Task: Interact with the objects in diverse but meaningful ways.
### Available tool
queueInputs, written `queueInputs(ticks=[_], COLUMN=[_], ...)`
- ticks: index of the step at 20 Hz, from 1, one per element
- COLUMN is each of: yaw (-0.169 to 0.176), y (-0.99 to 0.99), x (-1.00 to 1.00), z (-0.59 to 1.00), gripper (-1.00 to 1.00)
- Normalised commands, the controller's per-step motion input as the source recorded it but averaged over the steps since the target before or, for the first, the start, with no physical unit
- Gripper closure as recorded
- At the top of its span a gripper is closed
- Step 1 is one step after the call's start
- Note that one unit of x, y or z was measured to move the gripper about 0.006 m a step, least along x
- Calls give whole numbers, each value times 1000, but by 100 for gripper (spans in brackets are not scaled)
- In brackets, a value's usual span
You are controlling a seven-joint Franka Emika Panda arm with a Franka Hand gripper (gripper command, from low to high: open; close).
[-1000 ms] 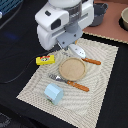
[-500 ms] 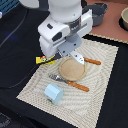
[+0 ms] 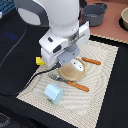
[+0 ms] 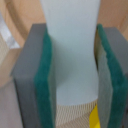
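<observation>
My jaws grip one white oblong piece, pressed between two green pads.

In the exterior view I count one pale blue-and-white carton at lower centre, one tan round plate mid-frame, one yellow packet peeking out at my right side, two orange-handled utensils, and one grey pot and one beige bowl at the top right. All but the pot and bowl sit on a cream woven mat over a dark tabletop. The held piece is plain, smooth, pale.
</observation>
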Motion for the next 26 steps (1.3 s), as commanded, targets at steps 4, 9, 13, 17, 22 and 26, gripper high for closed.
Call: queueInputs(ticks=[4, 9, 13, 17, 22, 26], yaw=[-5, -1, 0, 0, 0, -34], y=[48, 111, 392, 490, 249, -84], x=[364, 385, 329, 297, 68, -80], z=[-231, -34, 789, 1000, 815, 386], gripper=[100, -100, -100, -100, -100, -100])
